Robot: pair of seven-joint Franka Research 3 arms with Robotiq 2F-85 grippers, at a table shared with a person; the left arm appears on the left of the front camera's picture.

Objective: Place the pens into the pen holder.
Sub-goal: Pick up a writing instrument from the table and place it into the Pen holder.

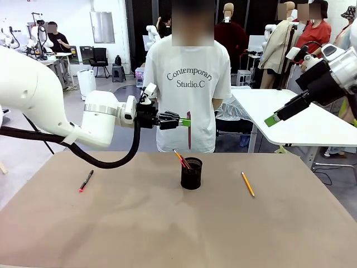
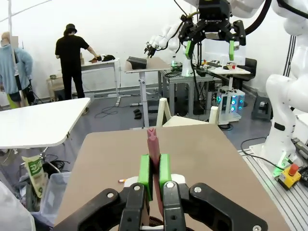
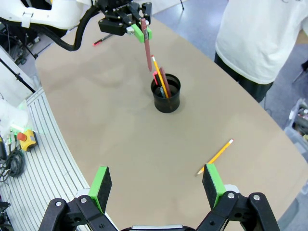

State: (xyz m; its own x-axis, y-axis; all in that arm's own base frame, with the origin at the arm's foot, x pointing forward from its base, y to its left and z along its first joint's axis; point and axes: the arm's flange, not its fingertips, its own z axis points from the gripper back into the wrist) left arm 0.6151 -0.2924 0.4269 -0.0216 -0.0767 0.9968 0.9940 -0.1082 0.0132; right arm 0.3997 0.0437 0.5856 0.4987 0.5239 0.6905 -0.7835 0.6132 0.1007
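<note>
My left gripper [image 1: 186, 121] is shut on a reddish-brown pen [image 1: 189, 131] that hangs upright above the black mesh pen holder [image 1: 191, 173], apart from it. In the left wrist view the pen [image 2: 153, 147] sticks up between the green pads [image 2: 144, 171] of my left gripper [image 2: 154, 169]. The right wrist view shows it [image 3: 146, 48] over the holder [image 3: 166, 96], which has several pens in it. An orange-yellow pencil [image 1: 247, 183] lies right of the holder. A black marker with pink-red ends [image 1: 86, 181] lies at the left. My right gripper [image 3: 158, 185] is open, raised at the right [image 1: 273, 119].
A person in a white T-shirt [image 1: 189, 84] stands at the far side of the brown table [image 1: 139, 223], right behind the holder. A white table [image 1: 301, 114] stands beyond on the right. The table's front half is bare.
</note>
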